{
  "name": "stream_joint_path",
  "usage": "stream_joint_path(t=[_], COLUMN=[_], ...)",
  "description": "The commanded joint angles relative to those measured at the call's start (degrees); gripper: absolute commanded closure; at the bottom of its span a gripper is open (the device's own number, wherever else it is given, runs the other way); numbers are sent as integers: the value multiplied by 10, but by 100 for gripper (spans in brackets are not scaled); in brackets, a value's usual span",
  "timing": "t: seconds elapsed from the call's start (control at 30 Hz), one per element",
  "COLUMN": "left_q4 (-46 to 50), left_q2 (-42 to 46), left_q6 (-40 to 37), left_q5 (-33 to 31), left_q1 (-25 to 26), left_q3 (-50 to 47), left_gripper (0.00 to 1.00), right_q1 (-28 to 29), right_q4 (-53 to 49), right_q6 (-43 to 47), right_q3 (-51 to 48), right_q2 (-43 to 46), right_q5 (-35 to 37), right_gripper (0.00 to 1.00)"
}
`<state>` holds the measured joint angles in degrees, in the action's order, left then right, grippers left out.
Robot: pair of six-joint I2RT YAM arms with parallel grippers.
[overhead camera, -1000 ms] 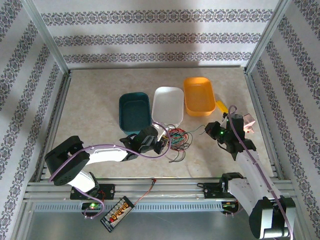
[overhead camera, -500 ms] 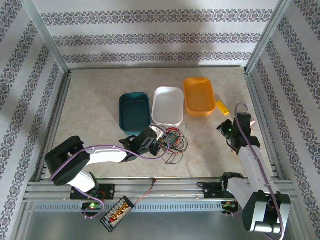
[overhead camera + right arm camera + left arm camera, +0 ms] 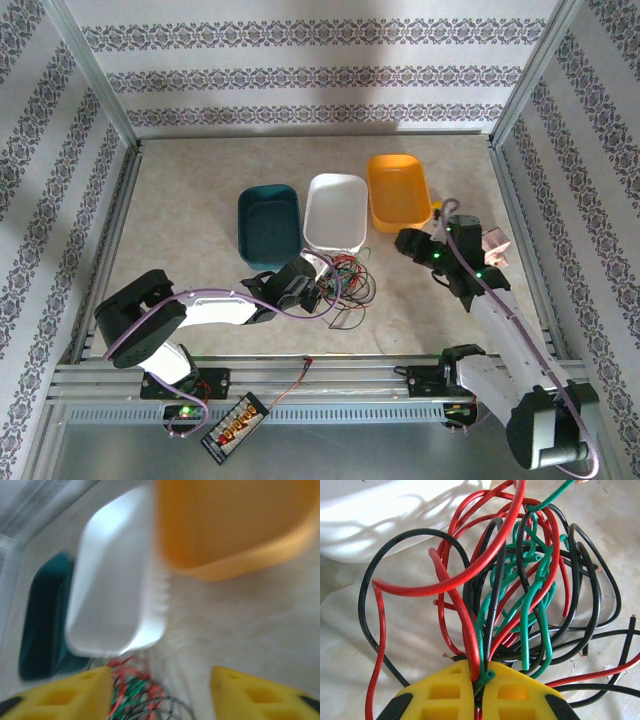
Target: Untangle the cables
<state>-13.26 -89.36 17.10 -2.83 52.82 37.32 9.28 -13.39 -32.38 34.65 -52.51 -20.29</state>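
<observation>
**Papered walls [image 3: 300, 70] around a pale tabletop [image 3: 190, 190]**

White paper with dark floral bands covered the walls on three sides. Metal posts [image 3: 94, 80] stood at the back corners. The beige, marbled tabletop was evenly lit, and a grey rail [image 3: 360, 385] ran along its near edge.

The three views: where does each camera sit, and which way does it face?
Top external: above and behind the bases, looking down on the table; left arm, right arm show.
Left wrist: on the left hand, facing the cables that its yellow fingers pinch.
Right wrist: on the open right hand, facing the white tray and orange tray.
All share the cables.
</observation>
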Motion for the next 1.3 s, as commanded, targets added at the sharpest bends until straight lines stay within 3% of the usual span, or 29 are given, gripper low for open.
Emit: stream_joint_path(t=[0.0, 0.2, 0.33, 0.37, 0.53, 0.57, 0.83, 1.27], left_q4=[8, 14, 17, 17, 19, 18, 21, 30], left_q2=[-15, -18, -18, -18, -18, -18, -34, -42], left_q6=[-10, -17, -20, -21, -23, -23, -18, -5], left_q5=[7, 11, 11, 10, 6, 6, 6, -13], left_q1=[1, 1, 1, 1, 1, 1, 1, 1], left_q3=[19, 28, 30, 31, 34, 34, 38, 35], left_gripper=[100, 100, 100, 100, 100, 100, 99, 96], right_q1=[42, 85, 112, 114, 115, 114, 83, -34], right_q4=[19, 19, 17, 17, 17, 17, 15, -24], right_q6=[57, 69, 79, 80, 73, 71, 25, -7], right_q3=[22, 37, 57, 60, 64, 63, 61, 101], right_q2=[-4, -59, -101, -109, -125, -121, -54, 14], right_q5=[-62, -71, -59, -60, -58, -54, 20, 104], right_gripper=[34, 32, 38, 42, 94, 100, 100, 100])
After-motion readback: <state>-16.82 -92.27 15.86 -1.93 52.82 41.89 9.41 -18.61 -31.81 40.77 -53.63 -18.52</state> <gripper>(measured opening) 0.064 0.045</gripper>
